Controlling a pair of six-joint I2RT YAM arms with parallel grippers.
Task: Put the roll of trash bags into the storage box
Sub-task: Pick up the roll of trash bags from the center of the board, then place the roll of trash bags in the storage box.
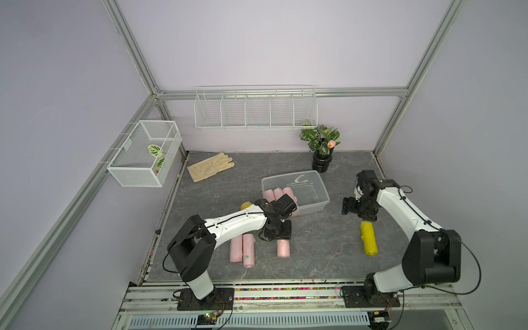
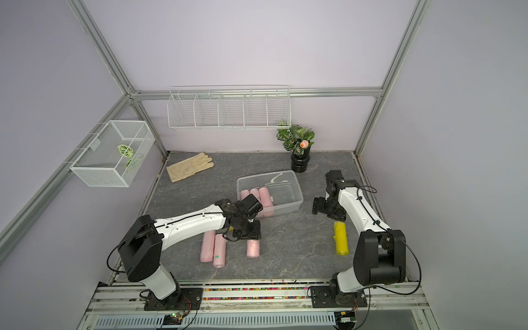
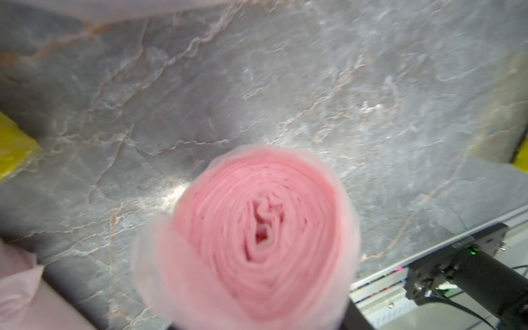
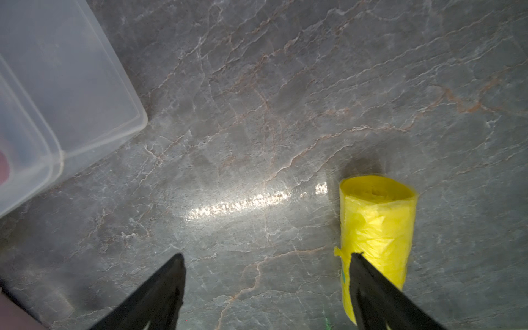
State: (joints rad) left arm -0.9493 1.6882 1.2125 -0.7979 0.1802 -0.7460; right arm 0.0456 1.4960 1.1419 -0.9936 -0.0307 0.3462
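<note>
A pink roll of trash bags is tipped up on end over the grey table, and my left gripper stands over its top end, shut on it. In the left wrist view the roll's end fills the space between the jaws and hides the fingers. The clear storage box behind it holds three pink rolls. My right gripper hangs open and empty to the right of the box, just beside the end of a yellow roll.
Two more pink rolls lie side by side under the left arm. Another yellow roll peeks out behind that arm. At the back are a glove, a potted plant, a mesh basket and a wire rack.
</note>
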